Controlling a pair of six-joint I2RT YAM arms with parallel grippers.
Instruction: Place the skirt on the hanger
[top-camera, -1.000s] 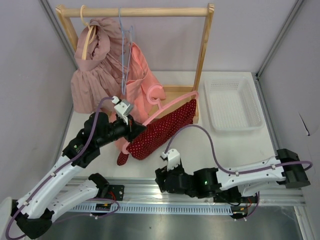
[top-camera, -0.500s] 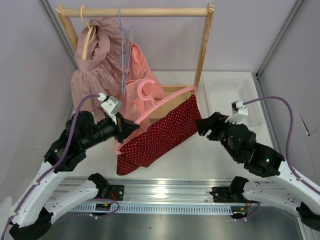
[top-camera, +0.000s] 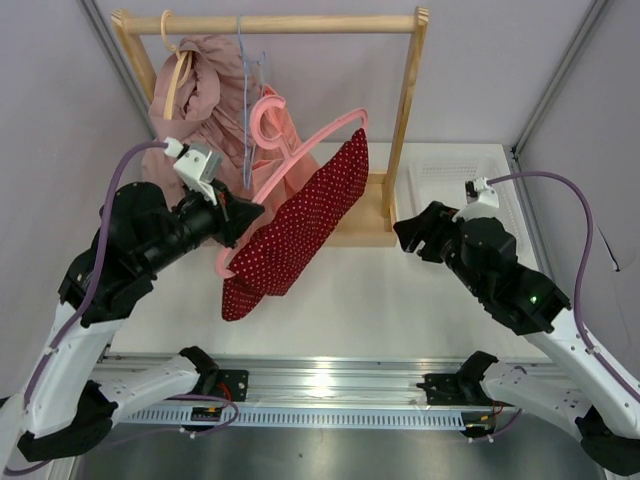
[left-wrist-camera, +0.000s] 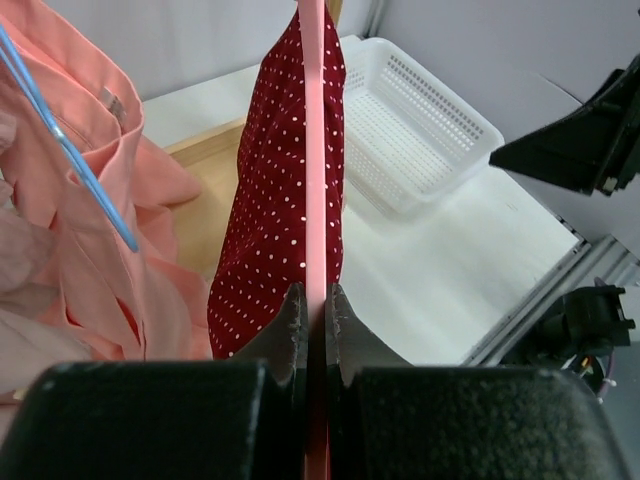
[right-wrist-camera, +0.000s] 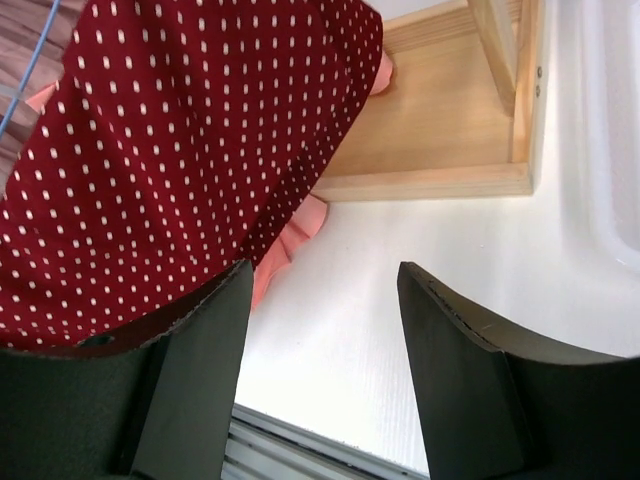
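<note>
One skirt (top-camera: 300, 225) draped one pink hanger (left-wrist-camera: 313, 150); my left gripper (left-wrist-camera: 312, 300) pinched the hanger, my right gripper (right-wrist-camera: 325, 272) stood spread.

A light wooden clothes rack (top-camera: 405, 120) stands at the back of a white table (top-camera: 400, 310), its round top rail running across and its flat wooden base resting on the tabletop. Behind the rack rises a plain, pale grey-lilac back wall (top-camera: 480, 70); matching panels close in the left (top-camera: 50, 120) and right (top-camera: 590, 170) of the rack. Slanting aluminium posts (top-camera: 558, 75) mark the corners where the panels meet. Just to the right of the rack's base sits a white perforated plastic basket (top-camera: 455, 163). In front of the rack, along the table's near edge, runs a silver aluminium rail (top-camera: 330, 385) with a bright glare. The light is soft and even.
</note>
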